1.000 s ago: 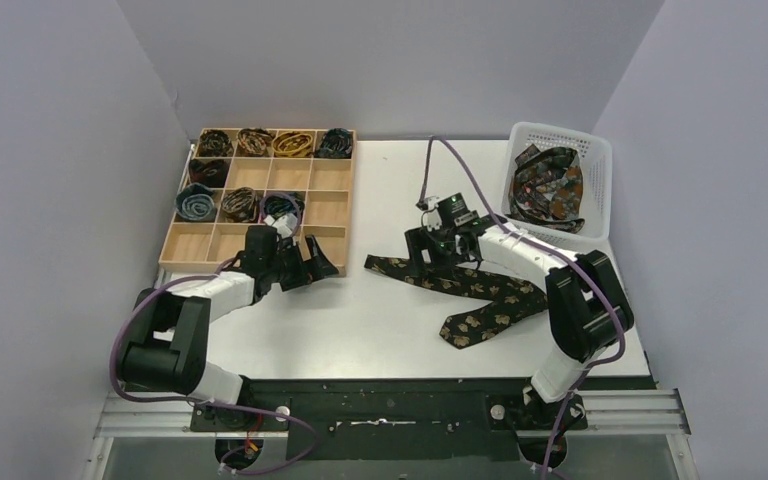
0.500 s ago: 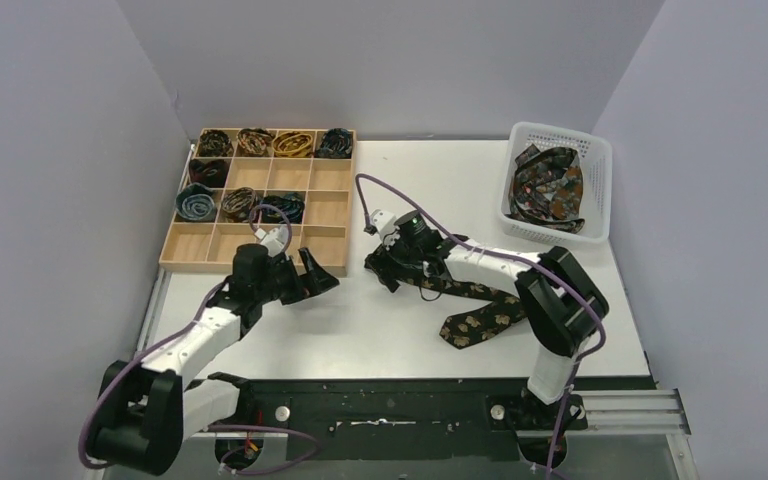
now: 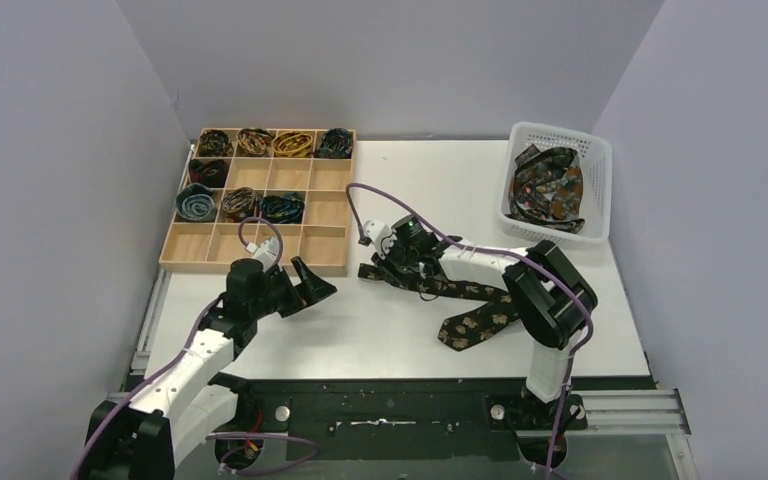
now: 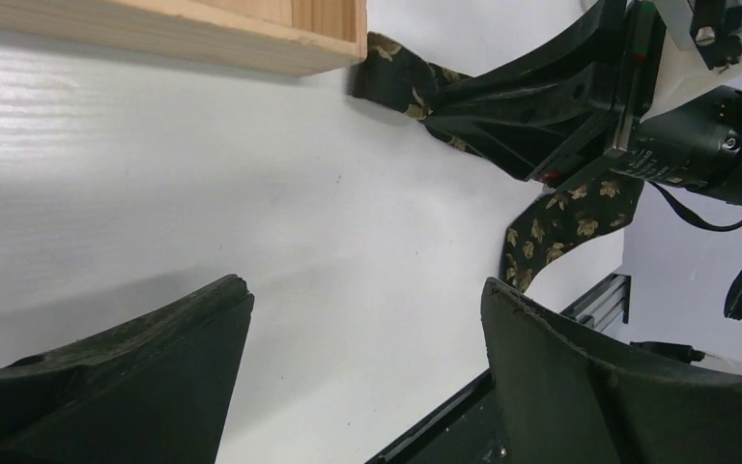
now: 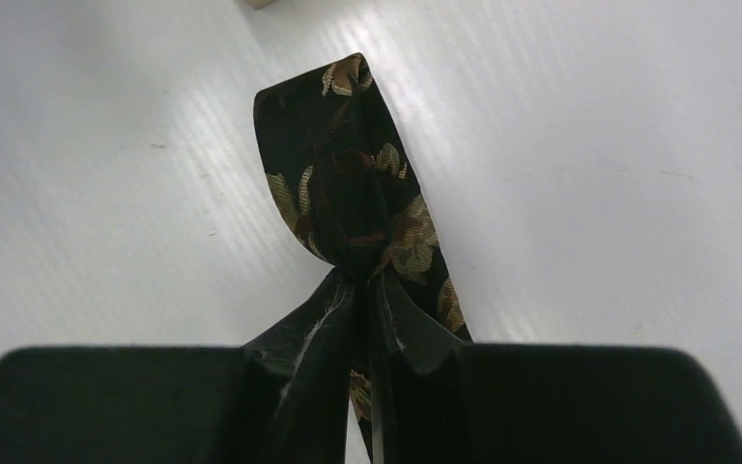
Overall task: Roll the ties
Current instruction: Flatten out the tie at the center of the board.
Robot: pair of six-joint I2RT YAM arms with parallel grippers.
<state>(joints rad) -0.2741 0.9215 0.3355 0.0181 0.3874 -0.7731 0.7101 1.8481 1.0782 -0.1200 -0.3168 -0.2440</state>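
a white desk lies under both jaws. plain lilac-grey walls close it in beyond the jaws and to either side. a metal rail runs along its near edge, behind them. light is soft and even.

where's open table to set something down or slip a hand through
Bare table lies at the back, between the wooden tray and the white basket, and along the near edge in front of the tie. It is crowded by the tray's near right corner, where the open left gripper faces the right gripper, shut on the tie's narrow end.
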